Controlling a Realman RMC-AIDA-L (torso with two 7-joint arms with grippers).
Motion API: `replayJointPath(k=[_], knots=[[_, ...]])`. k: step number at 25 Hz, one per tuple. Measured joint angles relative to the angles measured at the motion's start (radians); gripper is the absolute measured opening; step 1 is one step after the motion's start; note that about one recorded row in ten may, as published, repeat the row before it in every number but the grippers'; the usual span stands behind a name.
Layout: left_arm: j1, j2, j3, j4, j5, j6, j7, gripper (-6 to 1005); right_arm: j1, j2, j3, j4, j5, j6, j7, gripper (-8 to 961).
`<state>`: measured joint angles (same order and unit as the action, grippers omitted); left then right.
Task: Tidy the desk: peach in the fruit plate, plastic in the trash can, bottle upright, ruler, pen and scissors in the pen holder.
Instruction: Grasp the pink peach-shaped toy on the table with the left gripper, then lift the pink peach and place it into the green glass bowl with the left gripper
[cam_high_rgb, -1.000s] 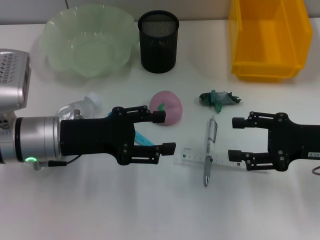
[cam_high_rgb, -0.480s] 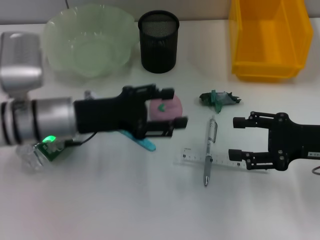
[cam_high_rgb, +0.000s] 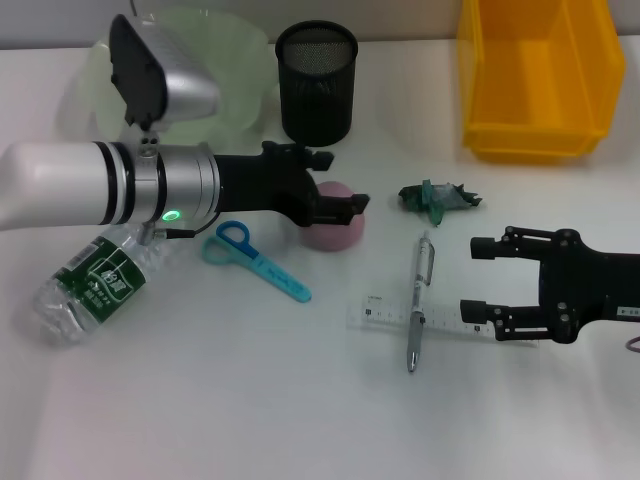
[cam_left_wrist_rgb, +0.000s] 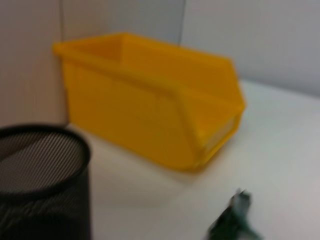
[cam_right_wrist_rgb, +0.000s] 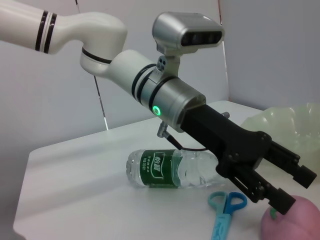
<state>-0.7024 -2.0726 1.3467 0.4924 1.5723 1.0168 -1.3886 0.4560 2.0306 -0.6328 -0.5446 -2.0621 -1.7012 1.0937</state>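
**A:** How far along is the tidying?

**B:** Barely begun, by the look of it. The peach (cam_high_rgb: 334, 222) lies on the bench (cam_high_rgb: 200, 400) near the centre, not in the green fruit plate (cam_high_rgb: 240, 70) at 11 o'clock. The left pincer (cam_high_rgb: 335, 182) has its fingers spread on either side of the peach's top, so the peach seems to be the step in hand. Nothing shows it gripped yet.

**A:** And the stationery?

**B:** All out. The blue scissors (cam_high_rgb: 255, 260) lie at 9 o'clock from the peach. The pen (cam_high_rgb: 419, 300) lies across the clear ruler (cam_high_rgb: 385, 315) at 4 o'clock from the peach. The black mesh pen holder (cam_high_rgb: 316, 82) at 12 o'clock shows nothing inside.

**A:** The bottle?

**B:** The water bottle (cam_high_rgb: 95, 280) lies on its side at 8 o'clock on the bench, beneath the left arm. It needs standing up.

**A:** The rubbish?

**B:** The crumpled green plastic (cam_high_rgb: 438, 195) sits at 3 o'clock from the peach, well short of the yellow bin (cam_high_rgb: 540, 70) at 1 o'clock, which looks to serve as the trash can.

**A:** The other arm?

**B:** The right pincer (cam_high_rgb: 480, 275) hovers at 3 o'clock, fingers spread, holding nothing, just beside the pen and ruler.
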Motion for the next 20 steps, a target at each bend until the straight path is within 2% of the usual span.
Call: replayJointPath(k=[1,6,7,20], knots=[[-0.013,-0.002,0.011,0.001,0.055,-0.061,-0.049,761,-0.002,0.0,0.001,0.0,0.0,0.001,0.0,773],[-0.021,-0.003,0.026,0.001,0.082,-0.099,-0.076,729,-0.005,0.0,0.003,0.0,-0.001,0.002,0.0,771],[-0.025,-0.003,0.075,0.001,0.09,-0.139,-0.1,723,-0.005,0.0,0.002,0.0,-0.001,0.002,0.0,770],[-0.018,-0.003,0.091,0.005,0.084,-0.139,-0.104,639,-0.005,-0.003,0.0,-0.002,-0.001,0.002,0.0,763]])
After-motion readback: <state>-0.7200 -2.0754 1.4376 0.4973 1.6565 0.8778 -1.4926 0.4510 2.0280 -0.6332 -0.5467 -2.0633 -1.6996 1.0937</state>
